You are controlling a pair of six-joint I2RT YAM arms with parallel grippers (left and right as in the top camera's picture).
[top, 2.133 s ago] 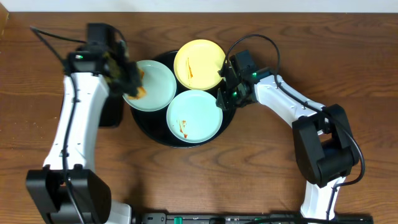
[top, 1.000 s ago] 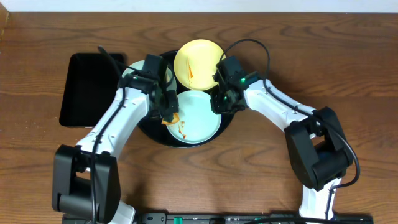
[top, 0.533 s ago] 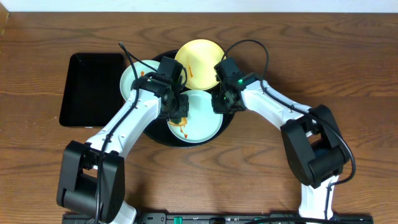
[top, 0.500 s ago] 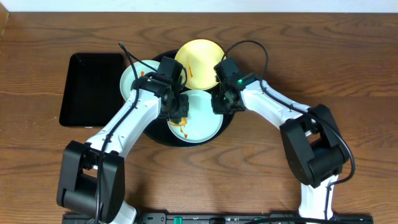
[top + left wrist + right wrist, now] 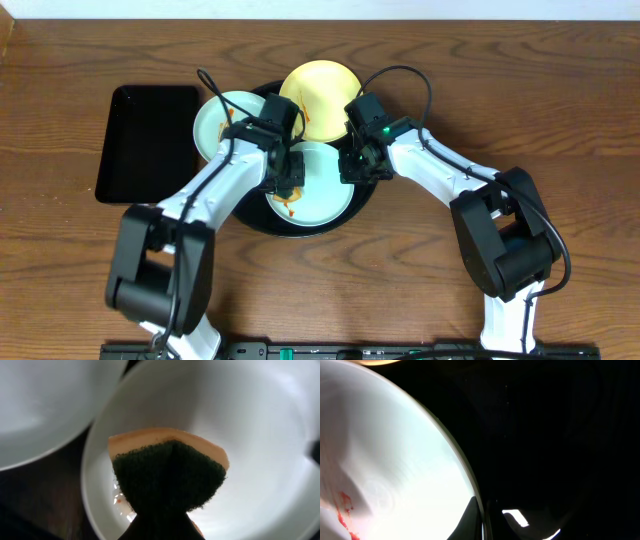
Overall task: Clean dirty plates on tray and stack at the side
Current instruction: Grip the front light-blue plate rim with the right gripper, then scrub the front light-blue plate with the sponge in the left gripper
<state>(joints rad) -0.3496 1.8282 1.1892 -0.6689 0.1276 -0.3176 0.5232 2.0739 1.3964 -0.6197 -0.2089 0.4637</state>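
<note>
Counting from overhead, three plates are found on the round black tray (image 5: 300,231): one yellow plate (image 5: 325,85) at the back, one left blue-green plate (image 5: 210,130) and one front blue-green plate (image 5: 325,195). The back and left plates are seen overhanging the rim. One rectangular black tray (image 5: 148,140) is seen just beside it on the wooden table (image 5: 560,90). Two grippers are counted, both at the front plate. Orange-red sauce streaks (image 5: 292,207) are shown on that plate, and a thinner one on the yellow. The left gripper (image 5: 288,182) is seen clamped on one sponge (image 5: 170,477). The left wrist view shows its green scouring face and orange back, held at the plate's bowl. The right gripper (image 5: 356,168) is placed at the same plate's right rim. In the right wrist view two dark fingertips are shown, one on each side of that rim, but whether the jaws are pinched on it cannot be told.
</note>
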